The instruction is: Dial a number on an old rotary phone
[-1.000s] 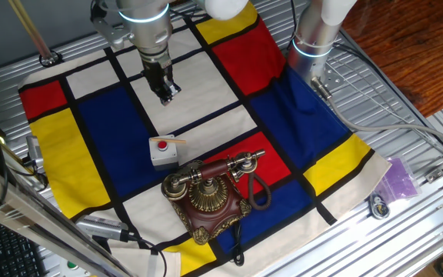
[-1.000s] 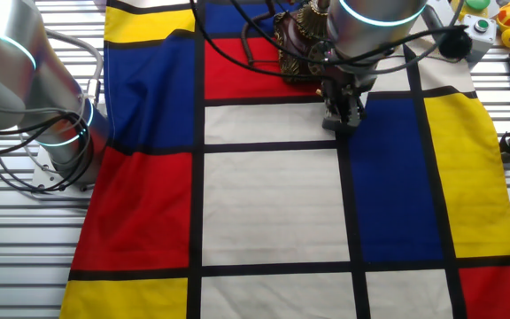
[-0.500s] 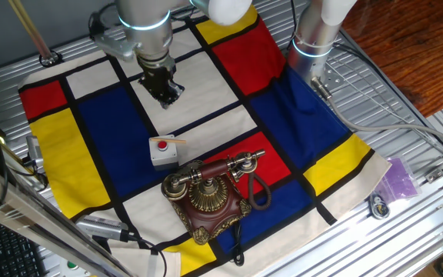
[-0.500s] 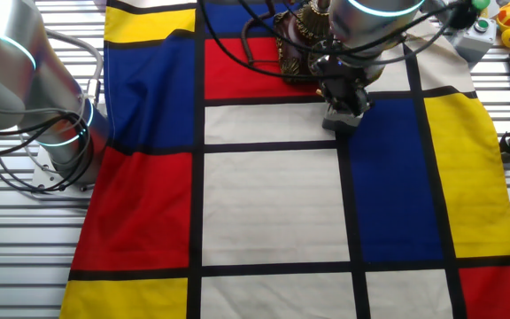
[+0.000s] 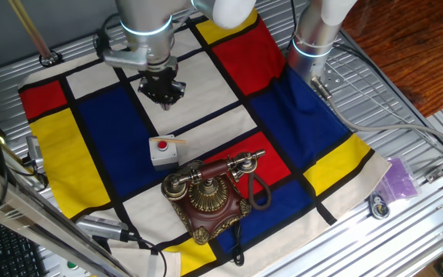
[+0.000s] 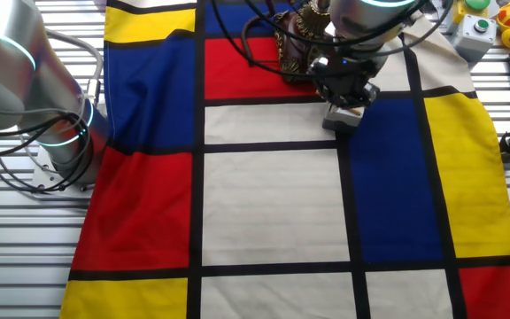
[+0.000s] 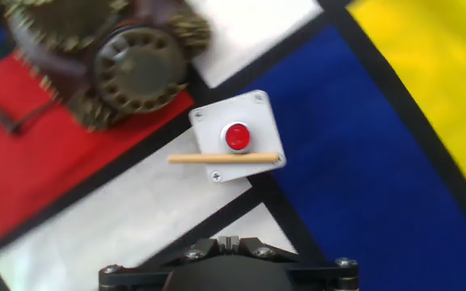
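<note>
The old rotary phone (image 5: 206, 197) stands on the red square near the cloth's front edge, with a dark red-brown base, a brass dial and the handset on its cradle. It shows blurred at the top left of the hand view (image 7: 132, 69) and partly behind the arm in the other fixed view (image 6: 296, 40). My gripper (image 5: 162, 92) hangs above the white square, well behind the phone and apart from it. In the hand view its fingertips (image 7: 230, 241) stand pressed together with nothing between them.
A small grey box with a red button (image 5: 162, 151) sits between gripper and phone, a thin wooden stick (image 7: 225, 159) lying across it. A second arm's base (image 5: 314, 38) stands at the back right. The checked cloth (image 5: 98, 123) covers the table.
The hand has turned about its own axis above the white square and shifted slightly. The phone, box and stick have not moved.
</note>
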